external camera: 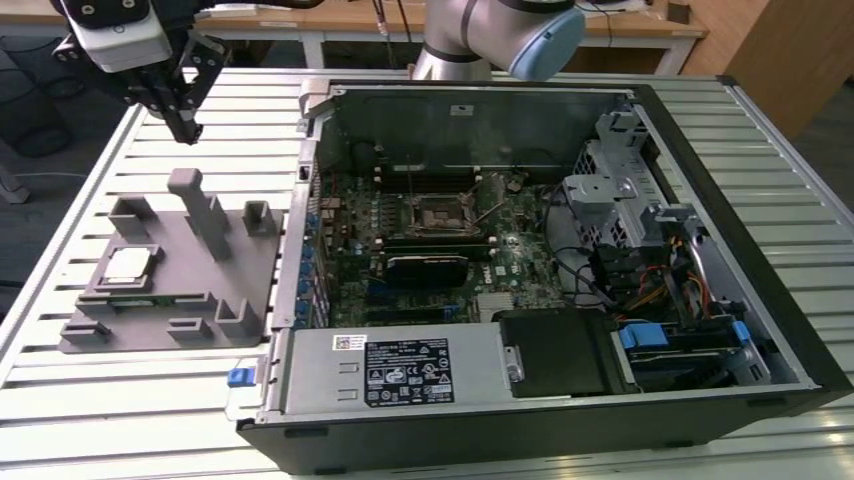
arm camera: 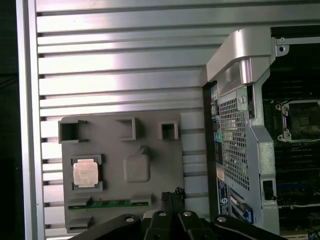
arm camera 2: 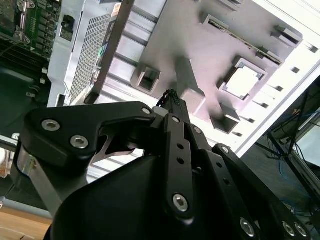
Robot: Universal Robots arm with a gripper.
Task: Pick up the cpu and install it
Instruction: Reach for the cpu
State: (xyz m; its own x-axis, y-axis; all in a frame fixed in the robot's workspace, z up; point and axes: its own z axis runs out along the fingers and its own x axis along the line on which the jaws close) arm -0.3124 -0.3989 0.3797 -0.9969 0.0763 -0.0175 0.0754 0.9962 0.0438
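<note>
We see our end effector (external camera: 183,125) raised above the worktop (external camera: 134,395), its fingers drawn together with nothing between them. Below and near it lies the grey fixture tray (external camera: 174,285). The cpu (external camera: 127,265) sits untouched in a square recess of that tray. Well apart, inside the open computer case (external camera: 534,430), the motherboard socket (external camera: 441,212) appears vacant. We judge the task barely begun: neither the pick-up nor the installation is done.

The cpu (arm camera: 85,173) is silvery-white with a darker rim; the tray (arm camera: 112,150) plain grey. The desk (arm camera: 125,60) is silver and ribbed. The hand (external camera: 186,132) is black; the motherboard (external camera: 400,250) green.
</note>
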